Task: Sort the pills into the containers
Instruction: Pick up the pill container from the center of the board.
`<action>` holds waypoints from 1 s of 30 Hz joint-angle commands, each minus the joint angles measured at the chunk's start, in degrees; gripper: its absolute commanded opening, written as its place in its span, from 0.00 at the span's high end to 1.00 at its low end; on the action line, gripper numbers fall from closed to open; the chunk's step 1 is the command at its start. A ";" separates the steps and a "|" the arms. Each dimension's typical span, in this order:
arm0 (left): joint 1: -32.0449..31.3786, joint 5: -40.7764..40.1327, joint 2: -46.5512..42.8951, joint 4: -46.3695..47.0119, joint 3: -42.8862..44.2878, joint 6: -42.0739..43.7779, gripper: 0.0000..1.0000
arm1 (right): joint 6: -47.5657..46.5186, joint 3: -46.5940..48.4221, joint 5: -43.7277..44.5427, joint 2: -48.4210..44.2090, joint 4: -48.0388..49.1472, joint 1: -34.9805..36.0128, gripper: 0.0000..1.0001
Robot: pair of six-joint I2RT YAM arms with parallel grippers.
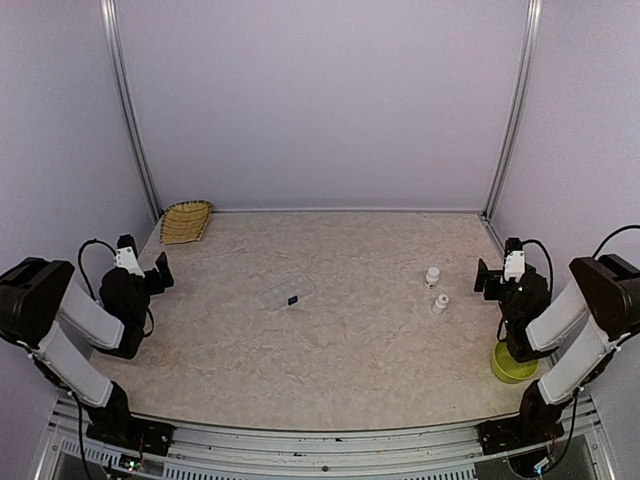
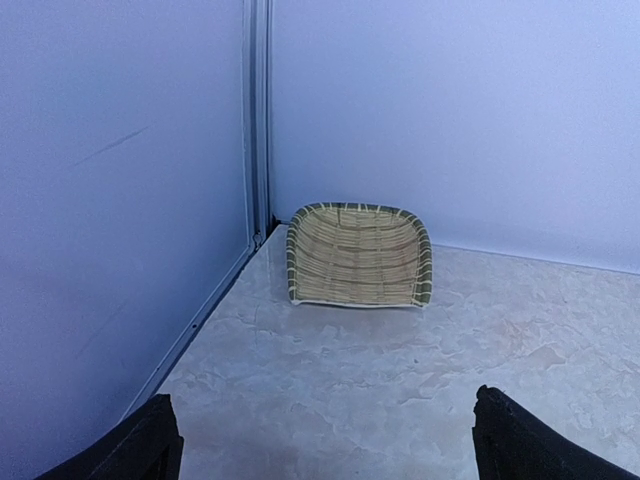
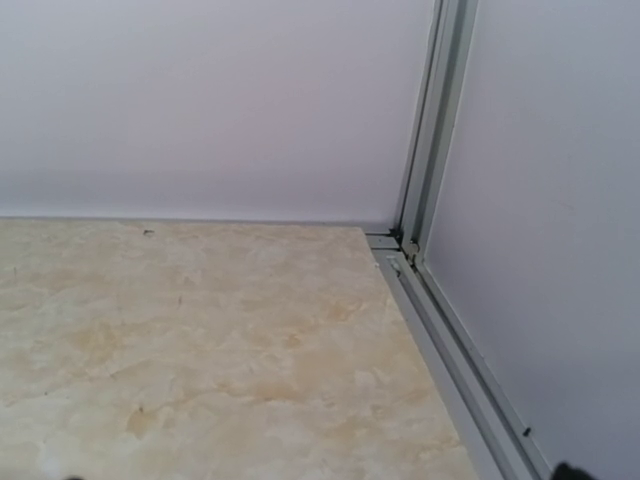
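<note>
The left gripper [image 1: 160,272] hangs at nine o'clock, fingers spread wide and holding nothing, facing the woven basket [image 1: 187,221] at eleven. The right gripper [image 1: 487,277], at three, gapes wide too. Two white bottles [image 1: 432,276] stand near it. The clear organizer box [image 1: 288,294] lies mid-table and shows a dark mark [image 1: 292,299]. A green bowl [image 1: 512,365] sits at four.
</note>
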 commanded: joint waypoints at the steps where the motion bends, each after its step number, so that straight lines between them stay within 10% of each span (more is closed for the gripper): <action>1: -1.29 -3.01 -0.88 1.27 0.56 0.59 0.01 | -0.14 0.88 0.48 0.46 1.44 -0.49 0.00; 11: -9.01 -17.85 -15.99 -25.04 9.19 -1.34 0.01 | -1.34 0.62 0.26 -3.30 -0.86 -0.19 0.00; 23: -23.52 -26.90 -23.81 -67.26 22.90 -23.69 0.01 | 13.38 25.66 4.75 -26.85 -69.58 4.85 0.00; 30: -24.02 -13.06 -33.34 -71.17 21.11 -27.08 0.01 | 18.18 22.11 -9.84 -44.74 -78.03 6.57 0.00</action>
